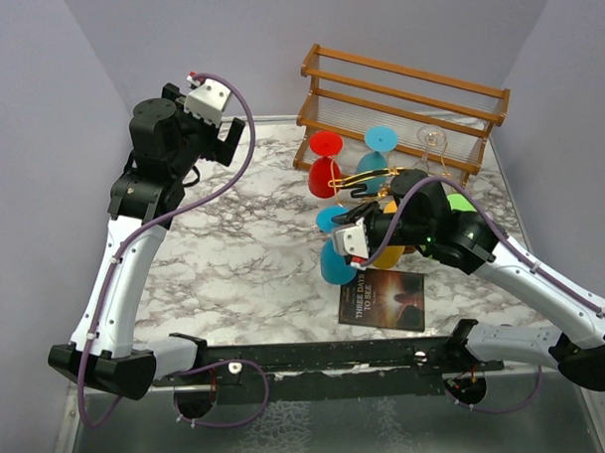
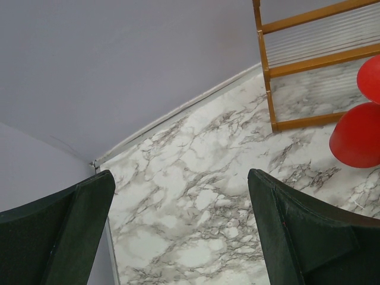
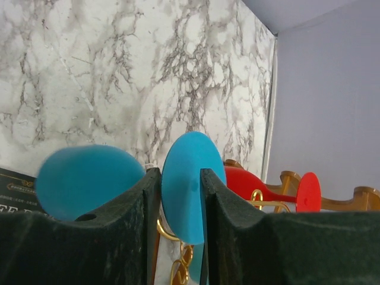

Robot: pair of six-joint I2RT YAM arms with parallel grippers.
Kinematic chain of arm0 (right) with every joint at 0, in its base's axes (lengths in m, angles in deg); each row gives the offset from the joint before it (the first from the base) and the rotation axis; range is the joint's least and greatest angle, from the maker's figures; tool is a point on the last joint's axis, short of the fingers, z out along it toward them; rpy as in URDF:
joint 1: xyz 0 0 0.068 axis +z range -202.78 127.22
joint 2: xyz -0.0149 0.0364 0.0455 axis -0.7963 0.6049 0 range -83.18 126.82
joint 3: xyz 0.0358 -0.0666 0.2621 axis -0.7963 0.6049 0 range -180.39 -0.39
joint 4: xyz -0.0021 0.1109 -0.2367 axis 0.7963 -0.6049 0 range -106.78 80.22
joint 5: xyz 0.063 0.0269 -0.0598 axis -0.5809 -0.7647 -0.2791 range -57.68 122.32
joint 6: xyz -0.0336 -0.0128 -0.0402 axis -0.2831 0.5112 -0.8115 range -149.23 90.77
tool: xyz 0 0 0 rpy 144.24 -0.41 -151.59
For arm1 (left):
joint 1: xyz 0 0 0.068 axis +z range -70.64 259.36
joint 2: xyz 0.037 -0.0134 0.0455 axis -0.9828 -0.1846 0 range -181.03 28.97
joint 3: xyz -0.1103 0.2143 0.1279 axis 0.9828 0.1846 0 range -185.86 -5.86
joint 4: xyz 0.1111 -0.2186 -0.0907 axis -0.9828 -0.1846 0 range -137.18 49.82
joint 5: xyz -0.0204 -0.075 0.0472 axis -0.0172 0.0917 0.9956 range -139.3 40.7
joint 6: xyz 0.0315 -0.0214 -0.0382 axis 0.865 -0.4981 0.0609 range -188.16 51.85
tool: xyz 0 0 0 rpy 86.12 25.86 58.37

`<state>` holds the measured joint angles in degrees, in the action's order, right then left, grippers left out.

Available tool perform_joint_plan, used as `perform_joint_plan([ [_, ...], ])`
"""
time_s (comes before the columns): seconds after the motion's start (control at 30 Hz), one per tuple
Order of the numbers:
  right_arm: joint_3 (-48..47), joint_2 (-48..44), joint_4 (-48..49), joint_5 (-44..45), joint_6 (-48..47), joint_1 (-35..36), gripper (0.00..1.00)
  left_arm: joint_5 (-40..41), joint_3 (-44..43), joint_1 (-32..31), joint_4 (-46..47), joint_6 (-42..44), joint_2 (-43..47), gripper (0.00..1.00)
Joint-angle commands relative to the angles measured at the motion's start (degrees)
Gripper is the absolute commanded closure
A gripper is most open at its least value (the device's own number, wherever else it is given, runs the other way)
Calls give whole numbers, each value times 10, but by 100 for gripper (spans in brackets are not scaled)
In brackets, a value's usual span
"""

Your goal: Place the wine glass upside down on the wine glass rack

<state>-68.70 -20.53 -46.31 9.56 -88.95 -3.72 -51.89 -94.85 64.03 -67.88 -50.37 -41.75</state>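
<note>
Top external view: shows the right gripper (image 1: 357,236) opening around the blue wine glass (image 1: 336,266), just in front of the wine glass rack (image 1: 366,181) and nearly touching its gold wire loops. Shows the glass upside down, foot up and bowl down. Most likely gripped it at the stem, so that bowl and foot were both free for turning over and slotting into a loop. Reads as release: already inverted and at its place on the rack.

Shows a red wine glass (image 1: 324,174) and a second blue glass (image 1: 379,140) already at the rack, feet up and bowls down, on its left and far sides. Leaves the near side as the likely slot. Parks the left gripper (image 2: 179,178) well to the left of the rack, spread wide and holding nothing, probably to keep clear of the working arm.

Cannot confirm the stem contact: hides it in the right wrist view behind the dark fingers (image 3: 119,237), with only bowl and foot disc showing around them. Cannot make out the rack's base or bar either, covered from above by the right arm. Cannot settle whether the yellow-orange shape (image 1: 388,253) under the gripper and the green patch (image 1: 461,203) to the right of the rack are further glasses. Leaves a clear glass (image 1: 434,139) behind the rack faint against the wooden slatted shelf rack (image 1: 407,89). Shows a book (image 1: 382,301) lying in front of the rack, with one corner covered by the blue bowl.
</note>
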Motion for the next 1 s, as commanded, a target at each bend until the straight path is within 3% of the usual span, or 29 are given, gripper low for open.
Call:
perform_joint_plan([
  [0.0,-24,7,-9,-49,21,3,65,-16,6,3,11,6,15,2],
  [0.37,-50,22,-25,-114,51,3,57,-16,12,3,11,9,21,2],
  [0.53,-82,31,-46,-169,85,-2,47,-17,17,3,13,5,23,2],
  [0.7,-120,17,-27,-209,176,-53,37,-4,44,3,33,-16,39,1],
  [0.77,-130,6,-6,-216,227,-89,28,8,61,3,42,-33,49,1],
  [0.83,-131,-8,30,-206,287,-134,2,21,78,3,54,-47,60,1],
  [0.97,-127,-26,99,-114,407,-229,0,34,110,3,77,-47,82,1],
])
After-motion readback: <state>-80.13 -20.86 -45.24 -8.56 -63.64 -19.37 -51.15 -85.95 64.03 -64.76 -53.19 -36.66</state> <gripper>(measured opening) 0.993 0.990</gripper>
